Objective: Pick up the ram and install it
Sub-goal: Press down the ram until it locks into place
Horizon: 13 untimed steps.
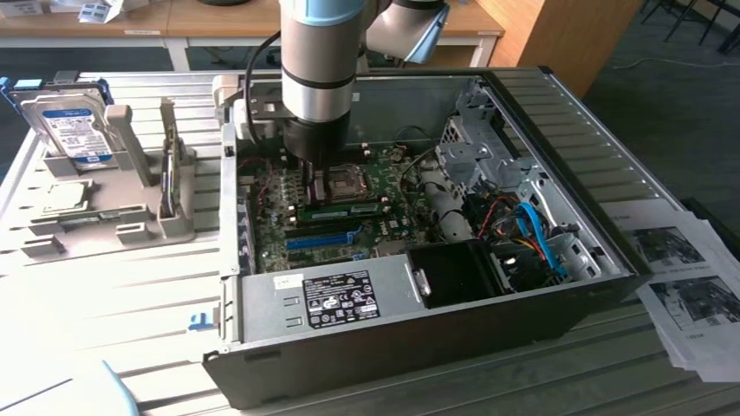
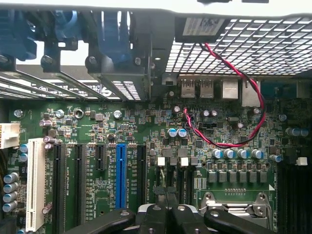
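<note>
My gripper (image 2: 165, 214) sits low inside the open computer case (image 1: 555, 286), over the motherboard (image 2: 97, 131) — jaws pressed together, seemingly holding nothing. One ram (image 1: 343, 210) stick lies seated by the CPU socket (image 1: 343, 181) — just beside my arm.

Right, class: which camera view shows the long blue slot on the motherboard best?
The wrist view: the blue slot stands between black slots, seen close and straight on. The exterior view shows it as a short blue strip inside the open computer case, seen at a slant.
</note>
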Each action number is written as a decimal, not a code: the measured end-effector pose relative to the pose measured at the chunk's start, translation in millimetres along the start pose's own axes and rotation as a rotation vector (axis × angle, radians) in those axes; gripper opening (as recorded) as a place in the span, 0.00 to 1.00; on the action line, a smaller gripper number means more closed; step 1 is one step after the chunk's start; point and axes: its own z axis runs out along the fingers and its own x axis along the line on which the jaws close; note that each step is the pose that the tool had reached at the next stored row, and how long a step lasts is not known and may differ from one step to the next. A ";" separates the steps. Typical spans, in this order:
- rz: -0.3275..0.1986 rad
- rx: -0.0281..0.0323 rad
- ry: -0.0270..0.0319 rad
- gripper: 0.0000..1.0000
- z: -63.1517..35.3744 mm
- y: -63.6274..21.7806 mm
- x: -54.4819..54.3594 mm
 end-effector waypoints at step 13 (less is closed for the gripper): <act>0.000 -0.0001 0.0000 0.09 4.4 -0.1 0.4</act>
